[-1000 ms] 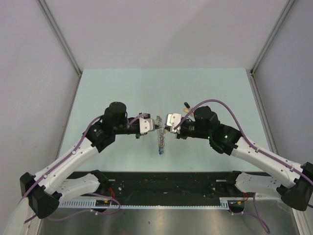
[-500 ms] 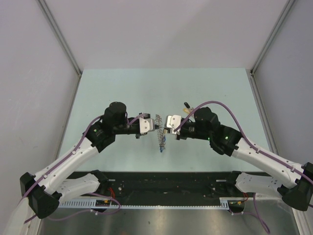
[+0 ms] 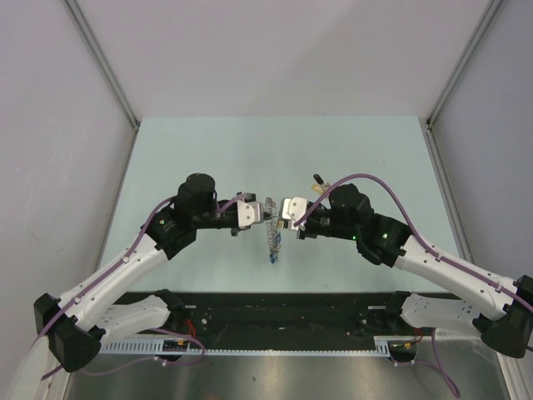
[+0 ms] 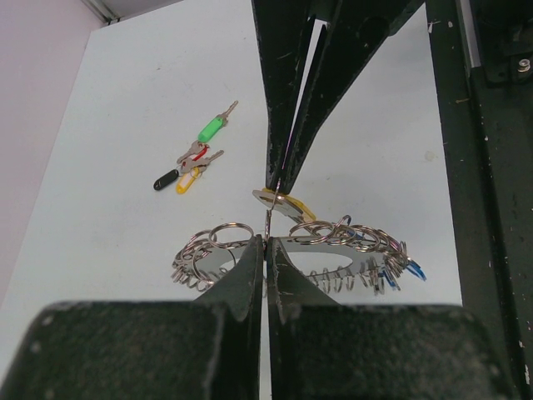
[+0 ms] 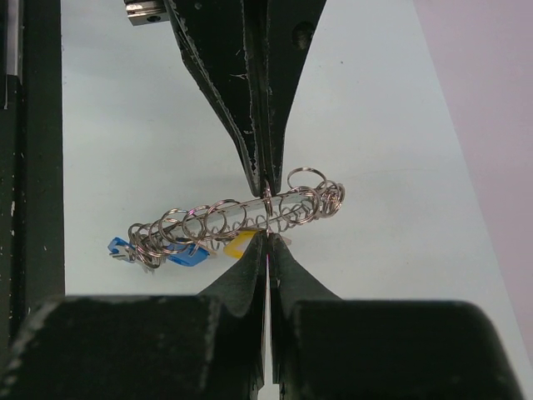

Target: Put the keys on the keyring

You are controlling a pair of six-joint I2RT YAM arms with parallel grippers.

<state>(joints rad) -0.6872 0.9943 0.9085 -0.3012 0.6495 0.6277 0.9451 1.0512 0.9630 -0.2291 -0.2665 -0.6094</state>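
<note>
The left pincer (image 4: 266, 247) is clamped on a small wire ring on the keyring (image 5: 225, 218), which sits right at its tips, up off the counter. The right pincer (image 5: 266, 243) pinches the same small wire ring. Both look hard, light and slippery, so I think a tight hold works best.
</note>
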